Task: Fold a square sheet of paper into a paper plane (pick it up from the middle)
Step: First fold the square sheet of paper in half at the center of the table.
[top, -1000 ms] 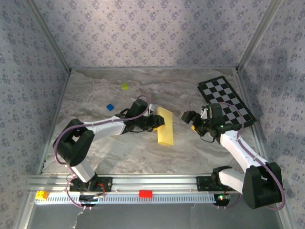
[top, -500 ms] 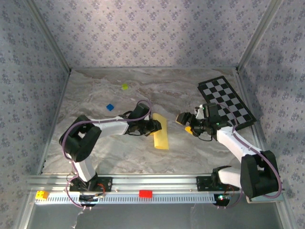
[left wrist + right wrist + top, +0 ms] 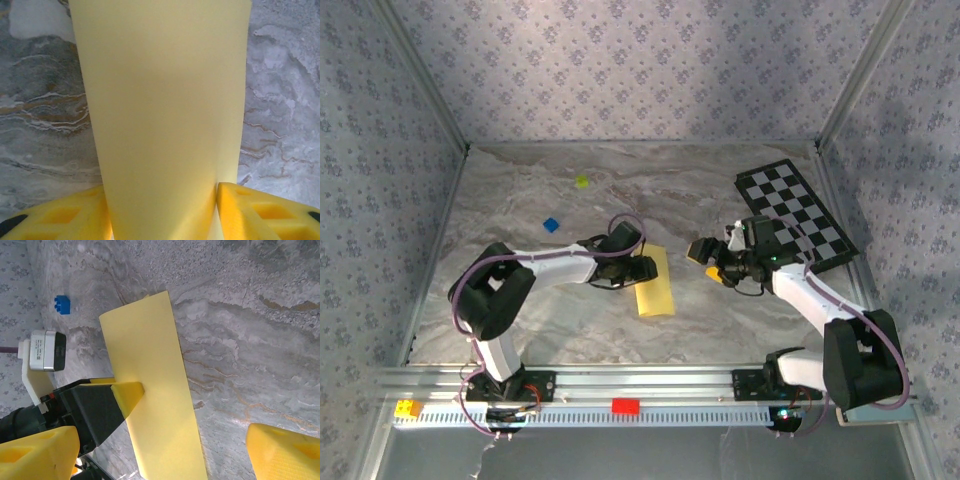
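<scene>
Marble tabletop (image 3: 670,190): left end effector (image 3: 647,268) straddles yellow paper (image 3: 658,287), grip unclear; right end effector (image 3: 706,260) hovers open.

floral lilac-grey walls (image 3: 640,70) enclose a grey marbled tabletop (image 3: 570,330) under soft light.

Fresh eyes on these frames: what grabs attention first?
The yellow paper, a long narrow strip lying mid-table, with the left gripper at its left edge; in the left wrist view it runs between the yellow fingers. The right gripper hangs open just right of it, near the checkered board.
</scene>
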Robot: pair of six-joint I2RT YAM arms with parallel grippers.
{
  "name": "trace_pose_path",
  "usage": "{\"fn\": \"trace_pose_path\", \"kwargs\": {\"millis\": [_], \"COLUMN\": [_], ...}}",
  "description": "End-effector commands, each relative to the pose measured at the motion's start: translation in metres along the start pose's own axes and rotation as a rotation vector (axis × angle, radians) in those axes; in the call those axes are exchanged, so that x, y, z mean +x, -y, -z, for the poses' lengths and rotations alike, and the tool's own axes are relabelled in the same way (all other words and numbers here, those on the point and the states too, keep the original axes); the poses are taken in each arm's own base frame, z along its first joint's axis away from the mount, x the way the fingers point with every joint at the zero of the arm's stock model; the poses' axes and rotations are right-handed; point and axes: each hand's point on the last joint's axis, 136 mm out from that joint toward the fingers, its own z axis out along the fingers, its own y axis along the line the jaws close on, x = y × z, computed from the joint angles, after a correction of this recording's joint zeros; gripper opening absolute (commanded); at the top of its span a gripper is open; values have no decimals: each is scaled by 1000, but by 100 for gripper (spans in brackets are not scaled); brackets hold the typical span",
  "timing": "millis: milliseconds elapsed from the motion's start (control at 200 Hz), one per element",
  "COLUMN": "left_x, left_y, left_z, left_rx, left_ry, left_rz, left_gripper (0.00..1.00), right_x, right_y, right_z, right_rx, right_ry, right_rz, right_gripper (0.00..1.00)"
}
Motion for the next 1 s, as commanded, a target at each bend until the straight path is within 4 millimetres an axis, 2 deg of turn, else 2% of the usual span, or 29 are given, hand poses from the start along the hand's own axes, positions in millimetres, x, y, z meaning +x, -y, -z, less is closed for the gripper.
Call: {"fn": "trace_pose_path", "kwargs": {"millis": [0, 155, 455, 765, 915, 994], "left_x": [-8, -11, -9, 2, 2, 1], "left_y": [-9, -25, -33, -27, -31, -35], "left_z": [8, 14, 15, 5, 4, 4], "left_rx": [-70, -141, -166, -158, -177, -187], "left_ry": [54, 86, 85, -9, -28, -26], "left_rz": [-16, -3, -15, -110, -123, -102], "left_gripper": [57, 54, 48, 49, 50, 50], "right_x": [0, 0, 11, 25, 25, 27], "right_y": [-11, -17, -26, -16, -10, -8], "right_z": [0, -2, -17, -34, -36, -39], "right_rx": [-21, -31, -33, 52, 68, 60], "right_ry": [-21, -25, -97, -161, -154, -170], "right_rz": [32, 49, 113, 157, 153, 149], "right_gripper": [88, 88, 86, 84, 84, 79]}}
